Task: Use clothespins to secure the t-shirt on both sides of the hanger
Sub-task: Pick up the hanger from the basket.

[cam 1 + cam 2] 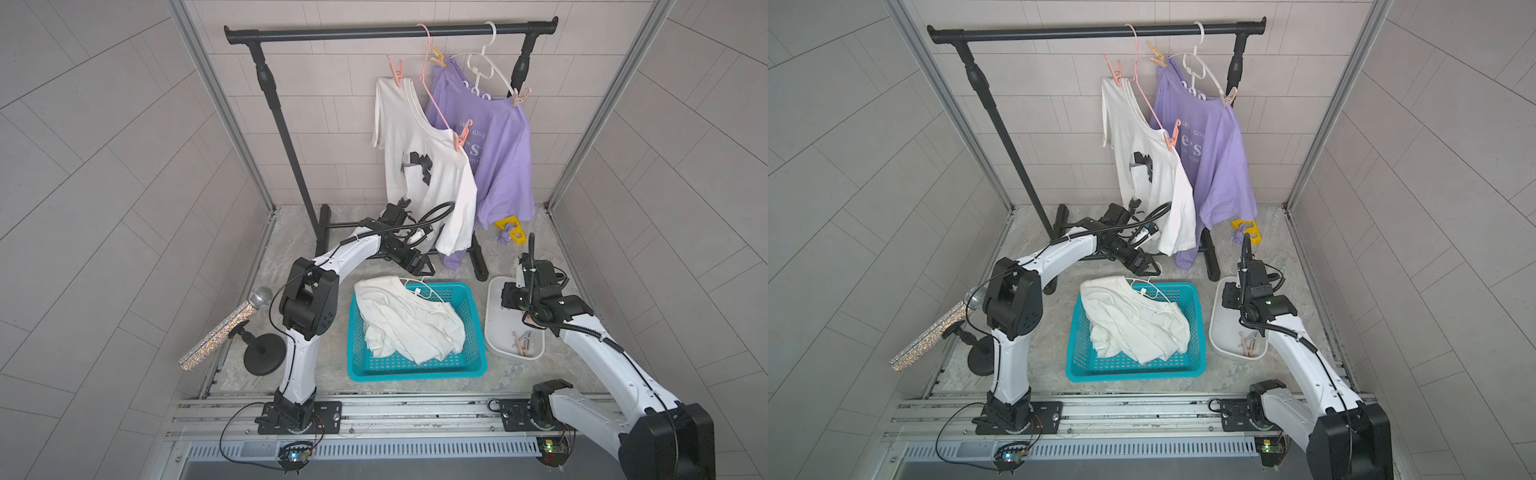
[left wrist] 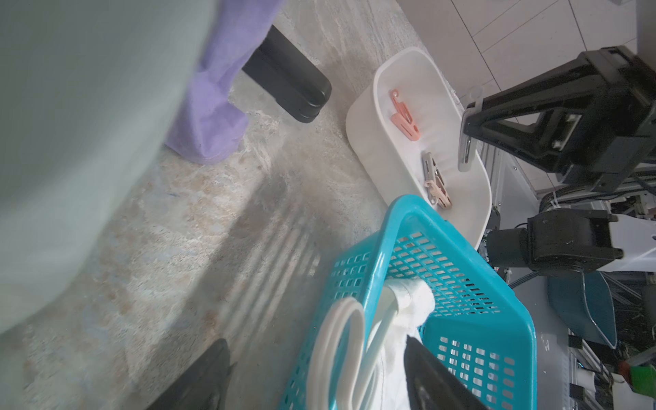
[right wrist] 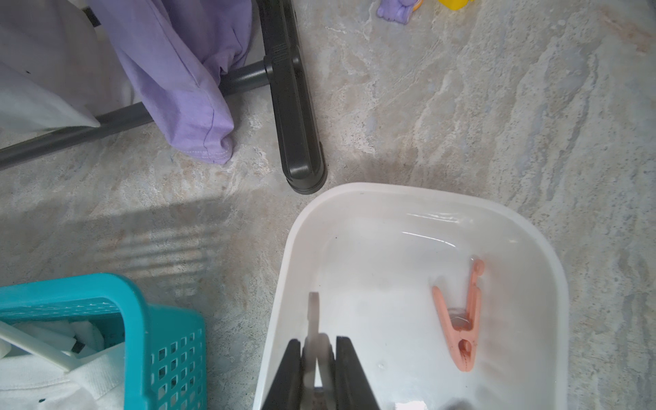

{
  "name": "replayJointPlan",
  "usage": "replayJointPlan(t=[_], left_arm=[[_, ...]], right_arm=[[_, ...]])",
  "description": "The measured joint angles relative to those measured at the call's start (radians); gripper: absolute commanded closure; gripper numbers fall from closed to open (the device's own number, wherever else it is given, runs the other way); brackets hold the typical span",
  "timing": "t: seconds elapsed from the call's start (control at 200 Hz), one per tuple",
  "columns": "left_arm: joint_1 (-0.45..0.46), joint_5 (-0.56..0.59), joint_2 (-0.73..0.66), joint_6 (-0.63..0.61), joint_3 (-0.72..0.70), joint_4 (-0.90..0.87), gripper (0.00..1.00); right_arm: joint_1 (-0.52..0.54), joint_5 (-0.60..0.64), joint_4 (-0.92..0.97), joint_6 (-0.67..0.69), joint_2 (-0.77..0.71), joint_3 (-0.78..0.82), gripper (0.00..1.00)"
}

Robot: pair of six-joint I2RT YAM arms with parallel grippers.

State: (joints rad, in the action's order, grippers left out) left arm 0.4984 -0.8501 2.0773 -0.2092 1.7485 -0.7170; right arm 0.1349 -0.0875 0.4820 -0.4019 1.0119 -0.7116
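Clothespin (image 3: pixel 313 312), grey: pinched between the closed jaws of my right gripper (image 3: pixel 317 349), above the white tray (image 3: pixel 355 198). Loose in that tray: salmon one (image 3: pixel 459 319), grey-and-tan pair (image 2: pixel 436 184) (the two touching each other). T-shirt (image 1: pixel 411 324), white: crumpled in the teal basket (image 1: pixel 415 370), its white hanger (image 2: pixel 337 348) poking over the rim. Left gripper (image 1: pixel 417 266): I see its jaws apart on either side of that hanger's hook, not closed on it.

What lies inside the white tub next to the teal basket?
A salmon-pink clothespin, a grey clothespin and a peach-tan clothespin lie in the white tub. The teal basket hides one end in the left wrist view; the right arm covers part in both top views.
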Motion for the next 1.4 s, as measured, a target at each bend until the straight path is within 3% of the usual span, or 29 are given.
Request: replayJointPlan(t=[0.27, 1.031, 1.396], left_arm=[[0.005, -0.059, 0.084, -0.029, 0.086, -0.063, 0.3], [0.009, -0.183, 0.122, -0.019, 0.111, -0.107, 0.73], [0.009, -0.219, 0.122, 0.0, 0.111, -0.109, 0.89]], right_arm=[[0.0, 0.006, 0.003, 0.003, 0.0, 0.0, 1.0], [-0.003, 0.01, 0.018, 0.004, -0.001, 0.0, 1.0], [-0.003, 0.009, 0.019, 0.005, -0.002, 0.0, 1.0]])
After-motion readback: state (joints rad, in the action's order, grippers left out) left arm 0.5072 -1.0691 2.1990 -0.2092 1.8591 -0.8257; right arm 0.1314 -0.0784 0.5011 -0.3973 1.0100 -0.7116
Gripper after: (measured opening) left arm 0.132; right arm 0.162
